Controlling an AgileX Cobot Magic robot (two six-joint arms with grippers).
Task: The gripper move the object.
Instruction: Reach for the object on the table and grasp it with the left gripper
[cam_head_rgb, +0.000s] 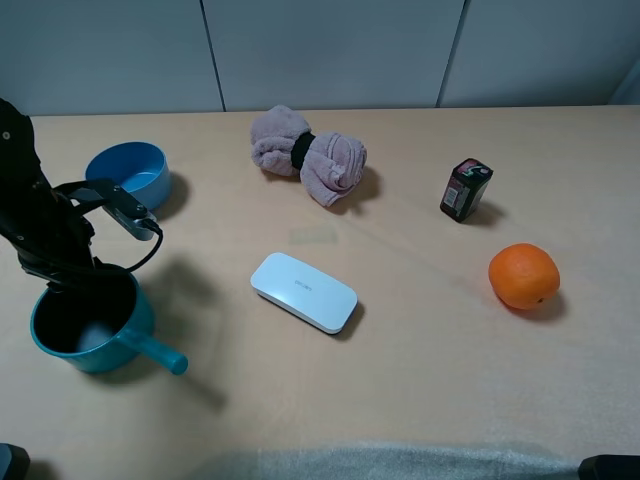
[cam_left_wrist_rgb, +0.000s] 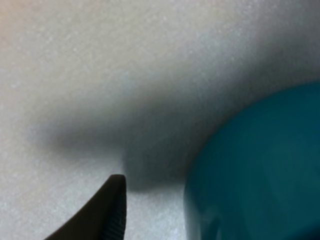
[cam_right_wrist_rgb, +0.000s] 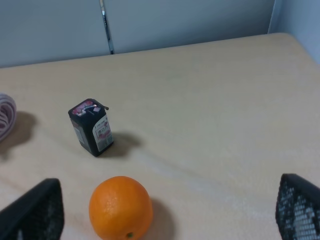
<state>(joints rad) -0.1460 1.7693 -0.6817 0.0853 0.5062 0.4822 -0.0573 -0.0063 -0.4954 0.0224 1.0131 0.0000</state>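
Tan table (cam_head_rgb: 420, 380): blue bowl (cam_head_rgb: 128, 175) nr back-left corner; pink towel roll (cam_head_rgb: 320, 160) w/ black band nr back edge; white case (cam_head_rgb: 303, 292) ctr; dark carton (cam_head_rgb: 465, 189) & orange (cam_head_rgb: 523, 275) twd right edge, apart.

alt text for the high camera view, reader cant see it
The left tool reaches down to the far rim of a teal saucepan on the left of a tan table. Also there: a blue bowl, a rolled pink towel, a white case, a dark carton and an orange.

Orange (cam_right_wrist_rgb: 120, 207) near dark carton (cam_right_wrist_rgb: 90, 126)
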